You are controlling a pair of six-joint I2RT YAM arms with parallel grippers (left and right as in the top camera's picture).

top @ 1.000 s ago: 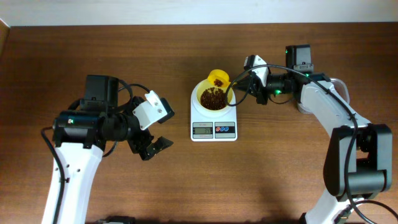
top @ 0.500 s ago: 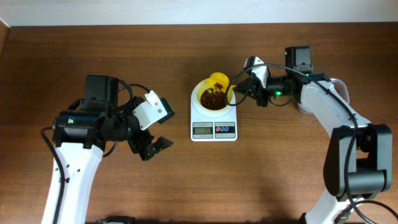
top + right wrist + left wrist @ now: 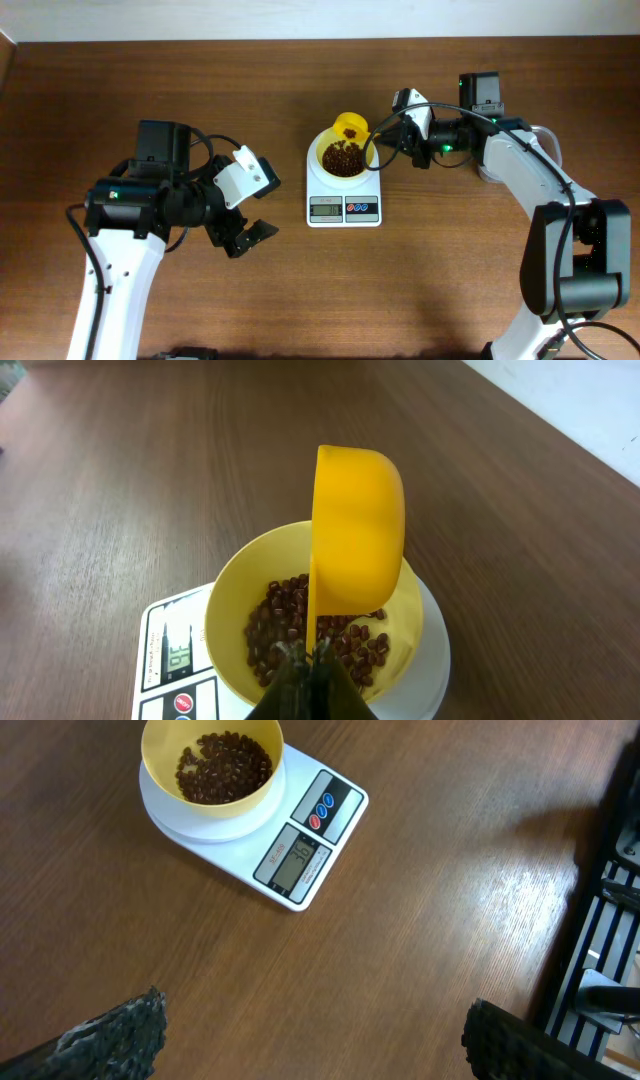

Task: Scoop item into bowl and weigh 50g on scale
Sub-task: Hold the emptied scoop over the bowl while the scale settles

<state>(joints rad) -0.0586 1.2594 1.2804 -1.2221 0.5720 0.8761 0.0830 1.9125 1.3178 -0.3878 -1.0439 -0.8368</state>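
The pale yellow bowl (image 3: 341, 157) sits on the white scale (image 3: 344, 196) and holds a heap of dark red-brown beans (image 3: 342, 158). My right gripper (image 3: 388, 140) is shut on the handle of a small yellow scoop (image 3: 351, 126), which is tipped on its side over the bowl's far rim. In the right wrist view the scoop (image 3: 357, 540) stands edge-on above the bowl (image 3: 232, 595) and beans (image 3: 280, 622), with the gripper (image 3: 305, 660) at its handle. My left gripper (image 3: 250, 235) is open and empty, left of the scale. The left wrist view shows bowl (image 3: 211, 767) and scale (image 3: 300, 860).
The scale's grey display (image 3: 294, 865) shows digits, and its coloured buttons (image 3: 323, 808) sit beside it. A dark frame (image 3: 610, 900) stands at the right edge of the left wrist view.
The scoop is still tipped over the bowl's rim. The left arm has not moved.
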